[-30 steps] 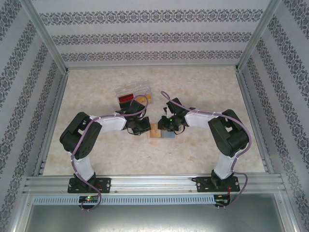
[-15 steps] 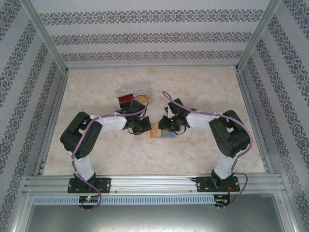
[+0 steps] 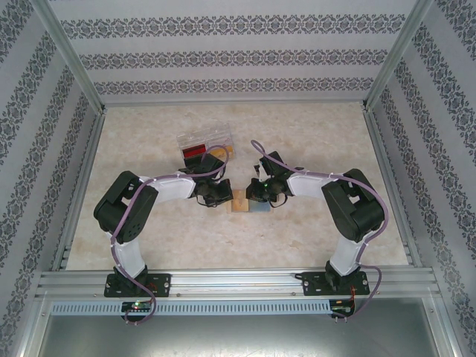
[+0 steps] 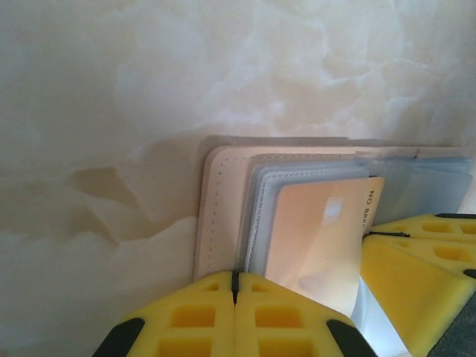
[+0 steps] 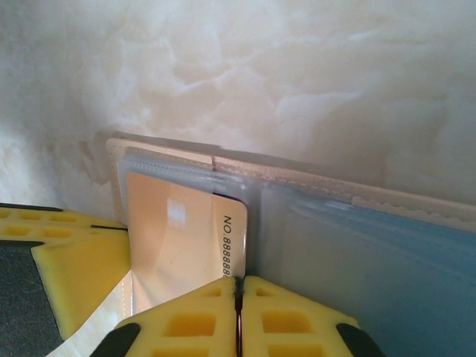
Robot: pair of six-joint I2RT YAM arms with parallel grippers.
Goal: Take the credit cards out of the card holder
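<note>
Two arms meet mid-frame in the top view, right over the card holder (image 3: 245, 203) on the bench (image 3: 312, 134). In its wrist view the left end effector (image 4: 235, 279) has its fingers together, tips on the holder's cream edge at bottom centre. The orange card (image 4: 320, 230) sits just right of them in a clear sleeve. The right end effector (image 5: 239, 286) is also closed, w/ its seam right at that card's printed edge. Can't tell if the card's actually pinched tho. Holder's near part is hidden behind the yellow fingers, and the blue panel is cut off at the frame edge. Clear box (image 3: 204, 140) is up-left of the holder. Vs a sec ago the top view looks basically the same, arms & holder haven't budged.
</note>
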